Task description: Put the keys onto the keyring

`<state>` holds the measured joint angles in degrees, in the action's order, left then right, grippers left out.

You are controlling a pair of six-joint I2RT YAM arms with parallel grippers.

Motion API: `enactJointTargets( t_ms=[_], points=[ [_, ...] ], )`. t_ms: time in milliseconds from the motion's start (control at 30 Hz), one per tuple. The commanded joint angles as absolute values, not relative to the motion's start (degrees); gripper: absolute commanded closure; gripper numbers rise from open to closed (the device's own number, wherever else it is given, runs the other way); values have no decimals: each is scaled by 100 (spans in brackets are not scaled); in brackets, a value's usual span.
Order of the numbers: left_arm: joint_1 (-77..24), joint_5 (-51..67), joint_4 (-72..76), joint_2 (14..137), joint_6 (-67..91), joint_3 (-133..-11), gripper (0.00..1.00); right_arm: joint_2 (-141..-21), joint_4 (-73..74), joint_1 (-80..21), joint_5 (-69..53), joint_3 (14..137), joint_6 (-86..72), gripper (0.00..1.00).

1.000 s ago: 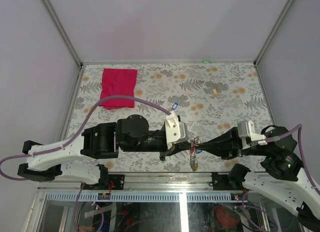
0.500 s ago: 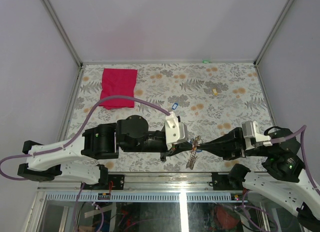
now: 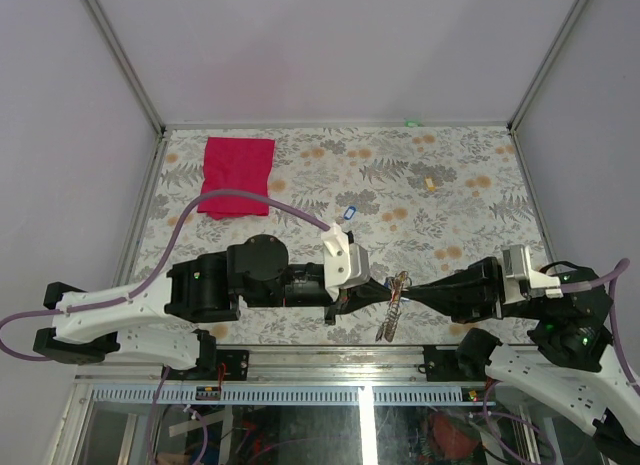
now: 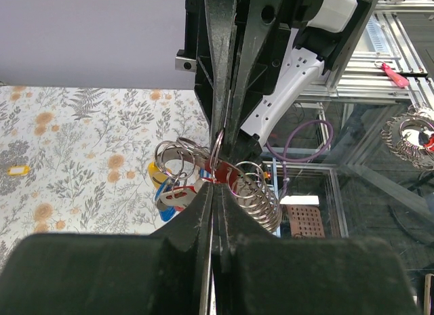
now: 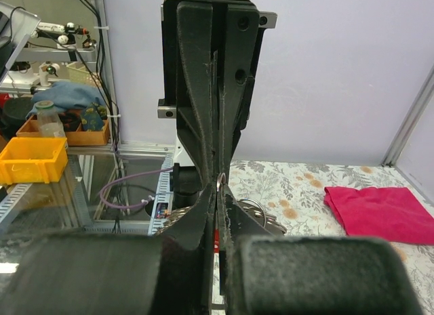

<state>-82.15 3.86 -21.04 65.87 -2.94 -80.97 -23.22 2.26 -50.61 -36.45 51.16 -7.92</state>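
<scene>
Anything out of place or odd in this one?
Nothing damaged or spilled. The left gripper and right gripper both pinch the keyring near the table's front edge. One blue-tagged key lies loose mid-table, away from them, not yet threaded.

A desk [image 3: 300,155] covered in a floral print of grey ferns and orange blooms fills the enclosure floor, with pale walls on three sides. A red cloth [image 3: 237,175] lies flat near the far left corner, slightly rumpled at its near edge. At the far rim sits a tiny green spot [image 3: 410,123], possibly a light. Off the desk (seen from the right wrist) stand a yellow bin [image 5: 30,159], an orange tray [image 5: 68,133] and a capped bottle [image 5: 45,118].
</scene>
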Motion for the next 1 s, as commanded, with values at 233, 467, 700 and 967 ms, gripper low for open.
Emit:
enactJointTargets(
  t_ms=[233, 467, 700, 967],
  points=[
    [-8226, 396, -1484, 6458, -141, -7794, 100, -1945, -1643, -5054, -2951, 4637, -1502, 100],
    [-8220, 550, -1163, 6497, -63, -7680, 100, -1863, -2432, -5052, -2743, 4265, -1891, 100],
    [-8222, 543, -691, 6261, -21, -7487, 96, -1854, -2417, -5058, -2905, 4305, -1844, 100],
    [-8224, 281, -30, 5793, -1, -7186, 84, -1926, -2063, -5054, -3213, 4522, -1662, 100]
  ],
)
